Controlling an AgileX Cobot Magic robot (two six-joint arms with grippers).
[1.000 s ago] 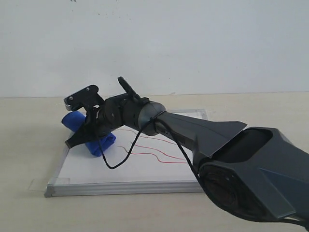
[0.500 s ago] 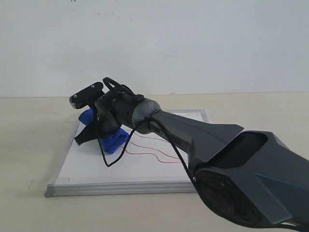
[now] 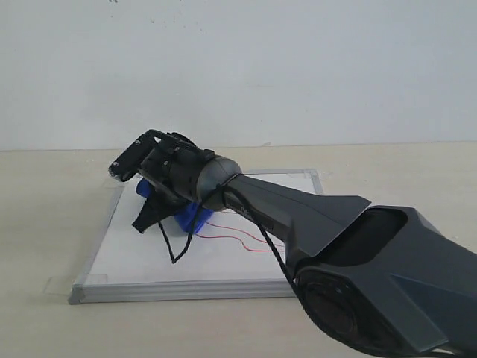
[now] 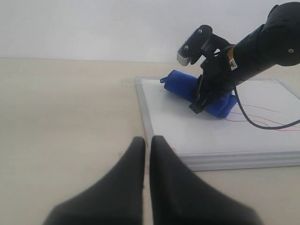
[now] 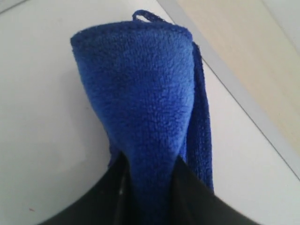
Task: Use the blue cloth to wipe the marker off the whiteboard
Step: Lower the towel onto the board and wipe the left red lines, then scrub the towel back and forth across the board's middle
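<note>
Pinching the blue cloth, the right claw shows clearly only wrist-side.

My right arm covers part of the marker and of the whiteboard; my right gripper hides most of the blue cloth. My left gripper shows blurred, cut off at the frame edge

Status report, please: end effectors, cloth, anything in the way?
Right end effector shut on cloth, cloth on board beside red lines. Left end effector shut, off board. Black cable hangs near lines.
</note>
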